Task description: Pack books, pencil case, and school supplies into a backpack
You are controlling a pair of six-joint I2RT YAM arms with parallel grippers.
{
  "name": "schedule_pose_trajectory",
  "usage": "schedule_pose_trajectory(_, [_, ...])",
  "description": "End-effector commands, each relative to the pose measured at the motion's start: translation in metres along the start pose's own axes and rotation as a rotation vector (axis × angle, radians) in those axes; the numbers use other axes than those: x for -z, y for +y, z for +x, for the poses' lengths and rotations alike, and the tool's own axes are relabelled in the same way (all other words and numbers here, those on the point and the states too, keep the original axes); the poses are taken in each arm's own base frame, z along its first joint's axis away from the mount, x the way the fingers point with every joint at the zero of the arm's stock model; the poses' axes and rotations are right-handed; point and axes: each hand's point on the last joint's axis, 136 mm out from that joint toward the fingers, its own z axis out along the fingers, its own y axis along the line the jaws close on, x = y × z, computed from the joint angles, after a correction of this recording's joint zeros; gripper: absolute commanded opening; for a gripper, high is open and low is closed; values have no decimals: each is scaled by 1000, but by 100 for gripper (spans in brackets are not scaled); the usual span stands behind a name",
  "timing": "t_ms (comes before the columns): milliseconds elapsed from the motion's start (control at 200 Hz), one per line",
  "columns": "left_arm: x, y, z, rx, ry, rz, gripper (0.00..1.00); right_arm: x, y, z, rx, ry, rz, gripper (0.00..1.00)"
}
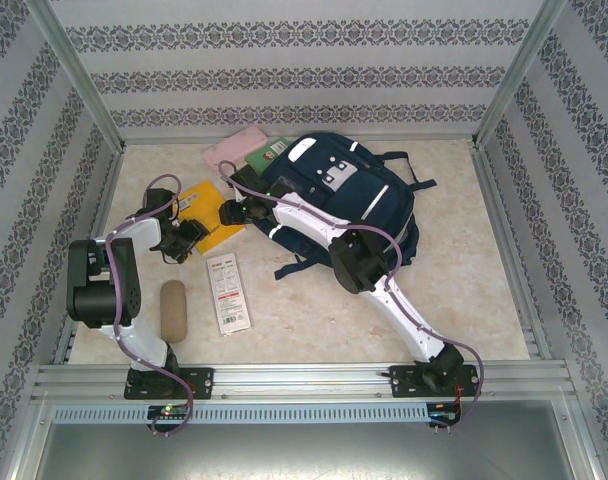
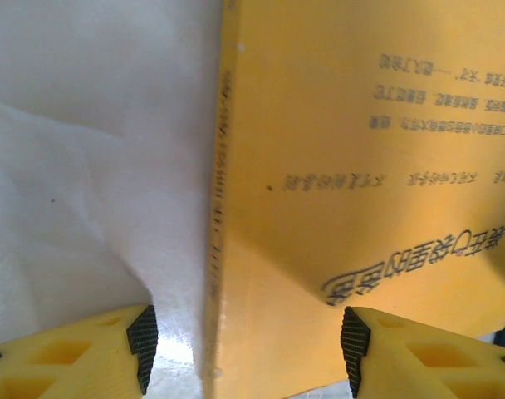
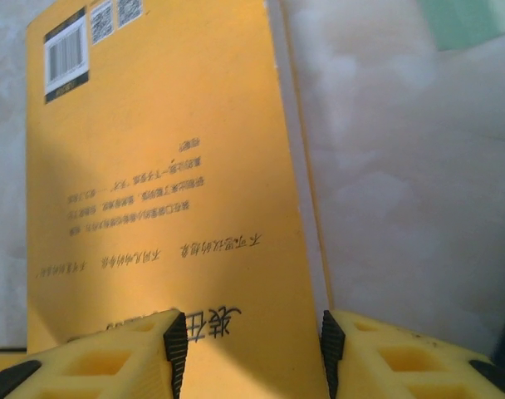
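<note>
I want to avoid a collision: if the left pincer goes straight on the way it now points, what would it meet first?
Probably the thin yellow-orange book: the left pincer stands open with the book's edge directly ahead, between its fingers. How near it is, the picture does not show.

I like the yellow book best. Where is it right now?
In the top view, the yellow-orange book lies on the table at the left, just left of the backpack, with the white packet in front of it, toward the near edge.
</note>
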Motion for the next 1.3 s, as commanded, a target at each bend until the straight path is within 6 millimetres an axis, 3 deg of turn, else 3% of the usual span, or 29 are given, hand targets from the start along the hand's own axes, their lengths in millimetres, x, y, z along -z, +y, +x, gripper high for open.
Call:
schedule_pose_trajectory(0, [-12, -11, -5, -3, -4, 76, 62, -17, 28, 44, -11, 151, -129, 46])
schedule_pose_trajectory(190, [-1, -39, -5, -23, -4, 229, 56, -14, 41, 49, -31, 176, -172, 45])
schedule_pose_trajectory(385, [47, -86, -16, -84, -98, 458, 54, -10, 40, 46, -45, 174, -173, 45])
schedule_pose_trajectory(495, [68, -100, -19, -128, -131, 514, 54, -5, 44, 42, -48, 167, -186, 45])
schedule_pose_trajectory(844, [44, -83, -23, -66, -89, 454, 47, 10, 47, 28, -59, 131, -194, 46])
schedule_pose_trajectory(899, [46, -85, -25, -62, -93, 459, 41, 12, 48, 27, -62, 128, -195, 47])
schedule_pose_trajectory(1004, [52, -88, -28, -68, -101, 457, 20, 18, 50, 24, -64, 122, -196, 49])
schedule_pose_trajectory(1084, [61, -92, -29, -85, -110, 462, 15, 27, 52, 18, -73, 111, -197, 54])
schedule_pose_trajectory(1219, [87, -105, -28, -129, -131, 493, 0, 62, 59, -4, -87, 63, -210, 59])
schedule_pose_trajectory(1294, [107, -116, -26, -158, -144, 537, 0, 86, 65, -19, -88, 17, -226, 63])
